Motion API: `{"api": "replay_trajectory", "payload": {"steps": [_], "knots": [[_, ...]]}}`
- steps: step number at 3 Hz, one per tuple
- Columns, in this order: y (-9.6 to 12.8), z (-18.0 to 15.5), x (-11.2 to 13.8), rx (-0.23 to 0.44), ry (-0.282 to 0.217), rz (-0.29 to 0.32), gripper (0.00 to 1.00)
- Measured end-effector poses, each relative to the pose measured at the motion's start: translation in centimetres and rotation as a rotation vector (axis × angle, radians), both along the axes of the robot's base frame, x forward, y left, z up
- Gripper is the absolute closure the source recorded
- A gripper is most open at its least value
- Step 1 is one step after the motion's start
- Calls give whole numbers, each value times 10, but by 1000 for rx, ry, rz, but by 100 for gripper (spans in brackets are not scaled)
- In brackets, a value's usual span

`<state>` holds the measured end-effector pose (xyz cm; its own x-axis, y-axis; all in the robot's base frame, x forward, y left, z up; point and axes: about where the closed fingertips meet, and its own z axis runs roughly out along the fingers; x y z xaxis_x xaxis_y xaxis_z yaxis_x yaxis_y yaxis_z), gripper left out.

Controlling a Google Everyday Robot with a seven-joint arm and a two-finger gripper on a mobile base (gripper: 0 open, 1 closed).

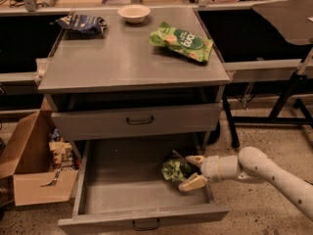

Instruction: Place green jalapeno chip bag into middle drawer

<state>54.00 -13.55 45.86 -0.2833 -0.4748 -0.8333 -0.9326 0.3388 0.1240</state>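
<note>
The green jalapeno chip bag [174, 169] lies crumpled on the floor of the open middle drawer [122, 185], at its right side. My gripper [184, 173] reaches into the drawer from the right on a white arm. Its pale fingers [194, 182] are spread apart, just to the right of the bag, with the bag's right edge between them. The drawer is pulled far out, with its dark handle [145, 224] at the front.
The drawer above [139, 120] is shut. On the cabinet top lie a bright-green bag [183, 42], a dark blue bag [80, 22] and a white bowl [134, 12]. An open cardboard box [34, 165] stands to the left. Dark table legs stand to the right.
</note>
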Motion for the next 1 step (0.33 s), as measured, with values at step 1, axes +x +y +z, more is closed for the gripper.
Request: {"api": "replay_trajectory", "payload": {"steps": [1], "knots": [[-14,36,-18,44,-85,16,0]]}}
